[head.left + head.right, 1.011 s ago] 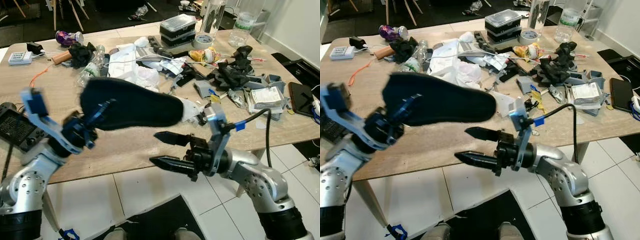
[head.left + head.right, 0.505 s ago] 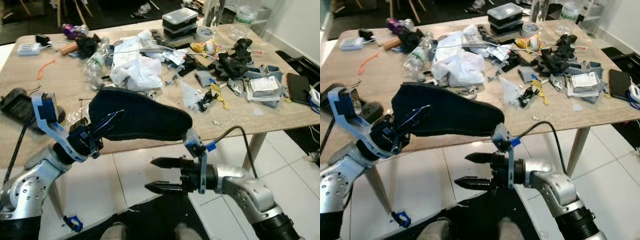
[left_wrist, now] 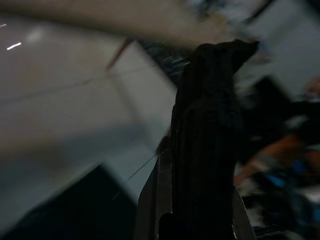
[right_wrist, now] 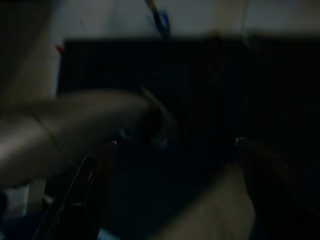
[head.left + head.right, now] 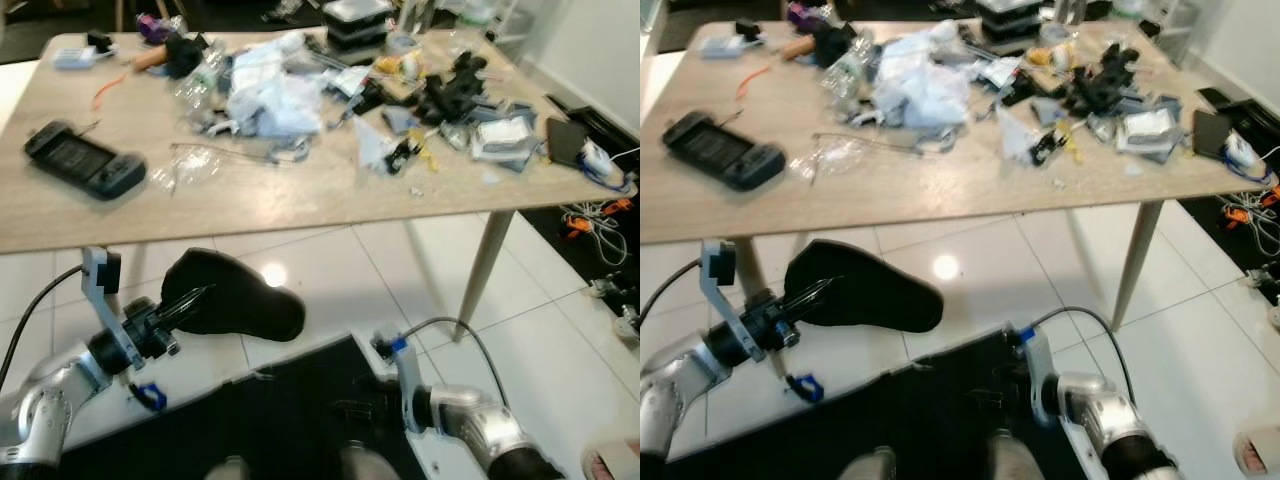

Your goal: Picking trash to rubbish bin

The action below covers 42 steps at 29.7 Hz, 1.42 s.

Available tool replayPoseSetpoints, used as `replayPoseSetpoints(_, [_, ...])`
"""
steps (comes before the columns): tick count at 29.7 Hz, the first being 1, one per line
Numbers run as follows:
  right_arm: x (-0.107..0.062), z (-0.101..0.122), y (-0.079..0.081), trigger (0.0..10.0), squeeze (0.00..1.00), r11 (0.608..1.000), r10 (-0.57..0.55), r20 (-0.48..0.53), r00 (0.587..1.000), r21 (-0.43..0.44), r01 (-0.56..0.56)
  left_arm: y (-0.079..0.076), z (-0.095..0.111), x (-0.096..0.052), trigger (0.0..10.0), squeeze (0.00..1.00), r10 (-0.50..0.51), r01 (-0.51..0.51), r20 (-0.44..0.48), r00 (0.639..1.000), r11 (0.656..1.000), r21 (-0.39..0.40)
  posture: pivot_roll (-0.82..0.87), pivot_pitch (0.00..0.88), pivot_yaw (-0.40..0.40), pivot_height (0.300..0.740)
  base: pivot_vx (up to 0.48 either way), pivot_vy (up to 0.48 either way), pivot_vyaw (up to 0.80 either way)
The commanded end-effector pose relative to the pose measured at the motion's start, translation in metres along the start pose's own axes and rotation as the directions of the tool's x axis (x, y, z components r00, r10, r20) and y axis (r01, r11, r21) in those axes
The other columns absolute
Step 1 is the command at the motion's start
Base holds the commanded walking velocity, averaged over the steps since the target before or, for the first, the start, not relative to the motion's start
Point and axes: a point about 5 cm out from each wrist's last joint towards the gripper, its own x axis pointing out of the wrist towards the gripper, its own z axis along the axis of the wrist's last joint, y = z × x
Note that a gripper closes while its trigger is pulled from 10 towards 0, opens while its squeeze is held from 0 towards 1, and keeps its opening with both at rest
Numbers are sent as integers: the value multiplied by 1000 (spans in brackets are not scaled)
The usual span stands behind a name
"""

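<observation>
Black and rounded, a soft shoe-like piece of fabric trash (image 5: 232, 296) sits clamped in the left tool (image 5: 178, 308), held out in the air over the white tiled floor (image 5: 330, 270), just in front of the near edge of the light wooden counter (image 5: 300, 195) and lower than its top. Left wrist view confirms it: the two black fingers (image 3: 155, 200) are closed tight on the dark ribbed item, which stands straight up between them.

Down low, the right tool (image 5: 990, 395) hangs over a black mat (image 5: 890, 420) on the floor, nearer the robot than the counter. Right wrist view is very dark, but its two fingers (image 4: 90, 185) show well apart, with nothing between them — released.

Up on the counter, plenty of clutter. A black handheld game console (image 5: 85, 168) lies near the counter's left front edge. Toward the middle of the counter there is a heap of crumpled white plastic bags (image 5: 270, 95), with crushed clear plastic bottles (image 5: 205, 75) beside it toward the counter's left. On the counter's right part sits a tangle of black plastic parts (image 5: 450, 90) and a flat white packet (image 5: 505, 135). At the counter's far edge stands a stack of lidded black boxes (image 5: 352, 20). Right of the counter, on the floor, lie orange and white cables (image 5: 595, 210).
</observation>
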Motion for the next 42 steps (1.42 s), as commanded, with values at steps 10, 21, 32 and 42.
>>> replayPoseSetpoints(10, [-14, -90, -19, 10000, 0, 889, -396, -200, 896, 163, 429, 55, -74, -43, 10000, 0, 488, -510, -183, 853, 854, -103, 41, 128, 3, 740, -285, 0, 0])
replayPoseSetpoints(21, [-13, -137, 2, 10000, 0, 861, -466, -350, 812, 34, 508, 43, -179, -84, 10000, 0, 726, -852, -543, 422, 523, 37, 54, 110, 0, 740, -291, 0, 0])
replayPoseSetpoints(32, [-5, -134, 8, 10000, 0, 886, -452, -356, 818, -75, 457, 22, -213, -84, 10000, 0, 703, -779, -651, 288, 567, 267, 57, 96, -6, 740, -274, 0, 0])
replayPoseSetpoints(42, [-2, -139, 15, 10000, 0, 910, -414, -397, 819, -195, 365, 14, -222, -78, 10000, 0, 694, -503, -687, 215, 681, 532, 51, 70, -17, 740, -276, 0, 0])
